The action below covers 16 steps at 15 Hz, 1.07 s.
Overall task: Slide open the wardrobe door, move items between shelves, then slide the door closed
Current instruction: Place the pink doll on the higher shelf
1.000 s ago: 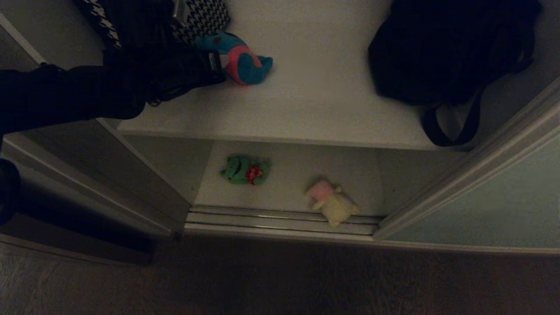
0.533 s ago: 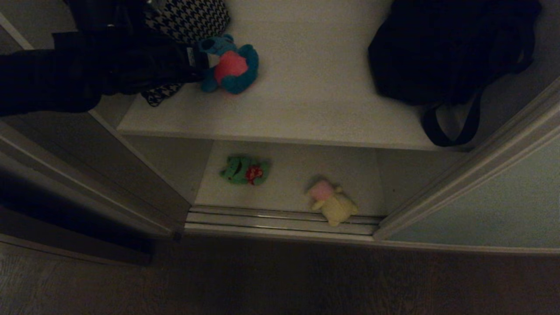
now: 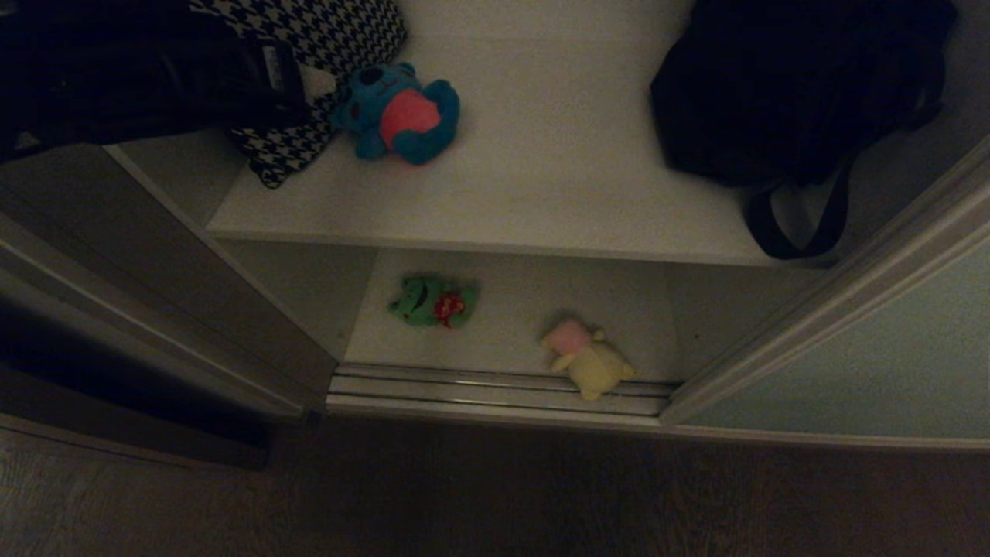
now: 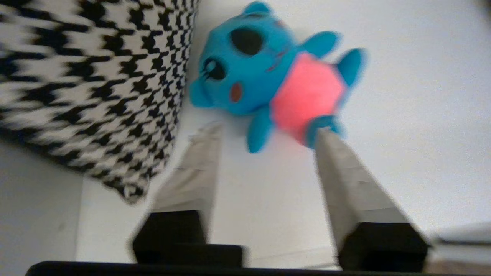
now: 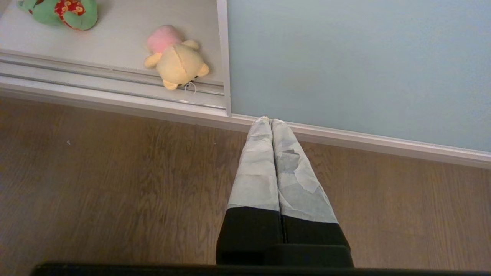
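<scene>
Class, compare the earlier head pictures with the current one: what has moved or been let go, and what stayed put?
The left gripper let go of the blue plush toy, which turned from its side onto its back on the upper shelf, pink belly up. The arm drew back toward the head view's upper left, fingers apart. The green toy, yellow toy, black bag and sliding door stayed put.

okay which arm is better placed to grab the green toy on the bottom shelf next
Probably the right. The left gripper is open and empty up by the blue toy, with the upper shelf between it and the green toy. The right gripper is shut, but well above the floor, back from the door, with the green toy in its view.
</scene>
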### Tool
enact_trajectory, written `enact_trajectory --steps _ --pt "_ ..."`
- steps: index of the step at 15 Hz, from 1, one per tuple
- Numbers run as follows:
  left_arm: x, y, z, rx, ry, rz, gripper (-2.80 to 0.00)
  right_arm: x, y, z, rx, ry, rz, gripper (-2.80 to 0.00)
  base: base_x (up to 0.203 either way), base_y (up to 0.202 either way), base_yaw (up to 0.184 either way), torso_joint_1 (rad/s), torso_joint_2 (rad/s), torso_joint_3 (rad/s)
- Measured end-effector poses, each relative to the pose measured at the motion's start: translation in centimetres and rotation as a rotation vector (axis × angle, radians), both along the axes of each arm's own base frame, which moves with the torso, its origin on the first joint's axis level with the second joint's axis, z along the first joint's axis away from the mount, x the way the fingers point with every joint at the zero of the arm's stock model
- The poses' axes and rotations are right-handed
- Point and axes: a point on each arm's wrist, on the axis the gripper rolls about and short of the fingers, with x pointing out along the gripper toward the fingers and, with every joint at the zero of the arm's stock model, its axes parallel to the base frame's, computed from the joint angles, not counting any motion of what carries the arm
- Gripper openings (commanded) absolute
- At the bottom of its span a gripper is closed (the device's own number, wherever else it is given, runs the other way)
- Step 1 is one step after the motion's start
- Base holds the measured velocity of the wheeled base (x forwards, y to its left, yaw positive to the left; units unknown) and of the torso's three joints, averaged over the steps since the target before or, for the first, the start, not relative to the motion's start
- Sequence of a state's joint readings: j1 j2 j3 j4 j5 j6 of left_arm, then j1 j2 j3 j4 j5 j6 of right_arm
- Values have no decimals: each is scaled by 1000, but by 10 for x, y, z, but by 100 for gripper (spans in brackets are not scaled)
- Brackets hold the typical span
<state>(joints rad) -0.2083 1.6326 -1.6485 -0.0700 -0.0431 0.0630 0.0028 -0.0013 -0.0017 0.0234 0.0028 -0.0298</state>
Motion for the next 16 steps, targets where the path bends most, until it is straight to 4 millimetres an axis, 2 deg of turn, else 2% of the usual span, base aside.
enact_trajectory --steps 4,7,12,16 --pt "-63 12 13 -4 20 -26 -280 0 0 0 -1 0 0 -280 0 0 0 0 0 0" --pt "-115 24 13 -21 30 -8 -280 0 0 0 -1 0 0 -280 0 0 0 0 0 0" --pt "-202 43 -9 -9 85 1 -280 0 0 0 0 0 0 -280 0 0 0 0 0 0" --pt "-255 54 -29 -27 178 12 -280 0 0 0 0 0 0 -280 0 0 0 0 0 0"
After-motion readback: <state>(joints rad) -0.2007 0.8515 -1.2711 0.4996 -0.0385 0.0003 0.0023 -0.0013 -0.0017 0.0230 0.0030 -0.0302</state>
